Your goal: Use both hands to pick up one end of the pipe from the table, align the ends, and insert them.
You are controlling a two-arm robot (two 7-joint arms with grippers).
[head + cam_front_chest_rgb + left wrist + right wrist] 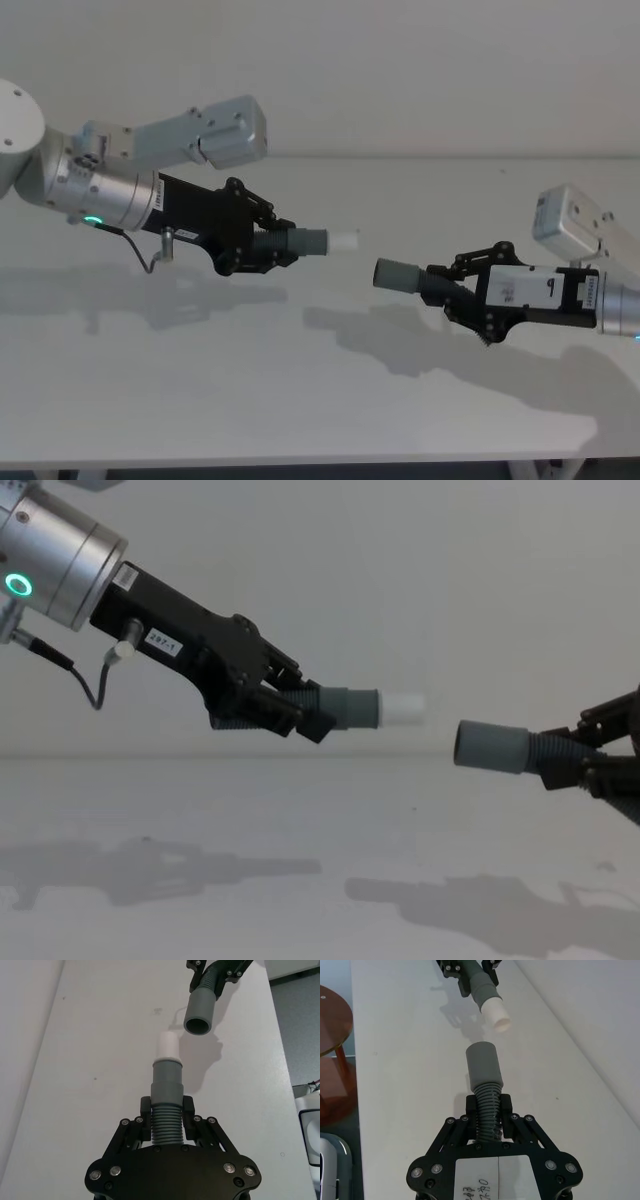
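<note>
- The left gripper (262, 243) is held in the air above the table (300, 400), and its fingers (146, 1106) are clamped on the ribbed part of one pipe piece (300, 242).
- That piece's smooth collar (166, 1080) points toward the robot's right and ends in a narrow white tip (343, 241) — the tip is seen clear of everything else.
- The right gripper (455, 287) is also raised off the table, slightly lower in the head view, and is closed on the ribbed part of the second pipe piece (415, 279).
- The second piece's collar (483, 1065) is aimed back at the first one; its open round mouth (198, 1025) is seen from the left wrist.
- The two ends are kept apart by a short gap and are not quite lined up — in the chest view the white tip (403, 708) sits a little higher than the open collar (490, 746).
- A thin black cable (85, 675) is looped under the left arm, beside a glowing green ring (17, 584).
- Shadows of both arms are cast on the table (300, 810) below.
</note>
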